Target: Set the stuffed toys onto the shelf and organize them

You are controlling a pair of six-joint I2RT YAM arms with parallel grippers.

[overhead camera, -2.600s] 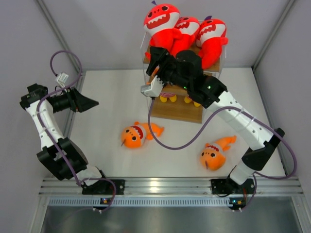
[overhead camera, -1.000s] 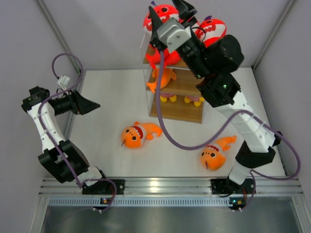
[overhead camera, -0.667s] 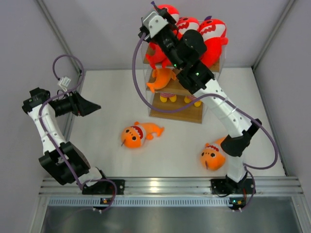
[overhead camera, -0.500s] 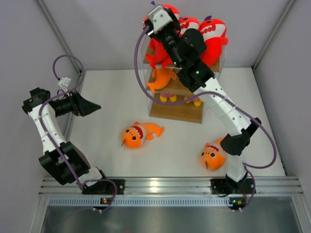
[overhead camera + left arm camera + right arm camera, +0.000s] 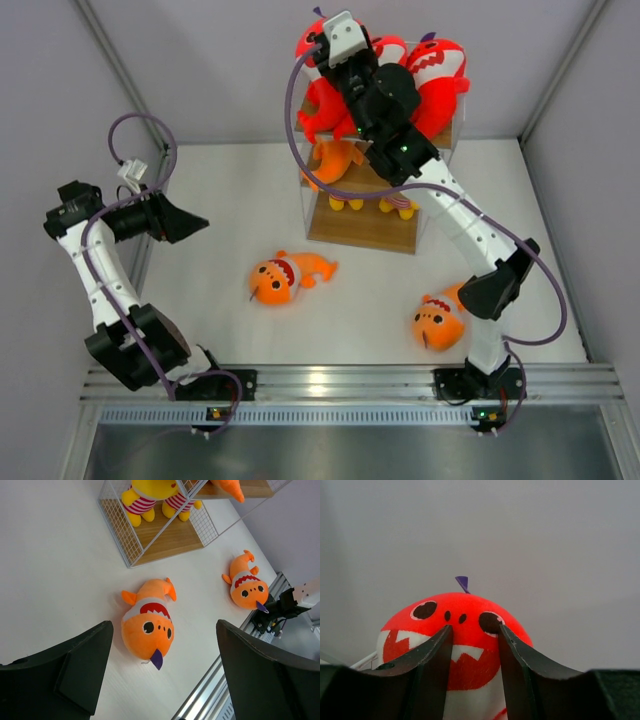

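Note:
Three red sharks sit on top of the shelf (image 5: pixel 365 228): left (image 5: pixel 318 100), middle (image 5: pixel 392 48), right (image 5: pixel 437 68). One orange fish (image 5: pixel 335 160) lies on the middle tier. Two more orange fish lie on the table, one in the middle (image 5: pixel 285 278) and one at the right (image 5: pixel 440 320); both show in the left wrist view (image 5: pixel 149 622) (image 5: pixel 246 582). My right gripper (image 5: pixel 325 62) is raised at the left shark. Its jaws stand narrowly apart, framing that shark's face (image 5: pixel 457 625). My left gripper (image 5: pixel 185 220) is open and empty, high at the left (image 5: pixel 164 625).
Two yellow toys in striped clothes (image 5: pixel 346 200) (image 5: pixel 398 208) stand on the shelf's lower tier and show in the left wrist view (image 5: pixel 142 495). Grey walls close in the table on three sides. A metal rail (image 5: pixel 330 385) runs along the near edge.
My right gripper has left the orange fish on the middle tier, risen above the shelf and swung to the left red shark. The left arm has barely moved.

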